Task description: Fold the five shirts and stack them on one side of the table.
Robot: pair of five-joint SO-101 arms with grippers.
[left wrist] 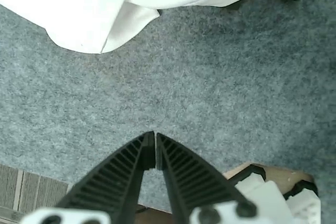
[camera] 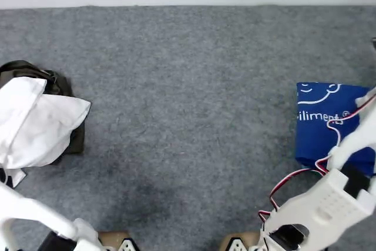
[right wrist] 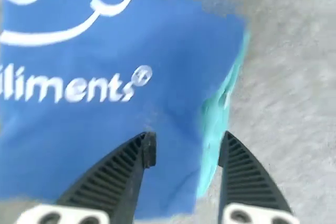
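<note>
Two arms at a grey felt table point(camera: 188, 86), shirts on both sides. The white shirt point(camera: 35, 124) lies loose and rumpled at one edge, draped over a dark olive shirt point(camera: 75, 139) that looks folded. At the opposite edge is the folded blue shirt point(camera: 326, 121), w/ a teal shirt point(right wrist: 215, 114) peeking out along its side underneath.

The left gripper point(left wrist: 156, 137) hangs over bare felt near the white shirt's hem. Its jaws are pressed together, nothing between them. The right gripper point(right wrist: 188, 142) sits low over the blue shirt's edge w/ jaws about half open, one finger above blue cloth, the other above the felt just past the teal strip.

Judging by the layout, the white shirt is not yet folded and the garments sit in two piles, so the job looks well short of done.

Risks:
- A pinch on the white shirt prob. catches one layer only, so the rest trails and bunches.
- The pull could also drag the olive shirt out of its fold, since they overlap.
- If the right jaws close here, they may grab blue and teal together, or just the top layer. Either way a lift could spill the fold open.
- Whether the teal shirt is neatly folded can't be told; most of it is hidden.
</note>
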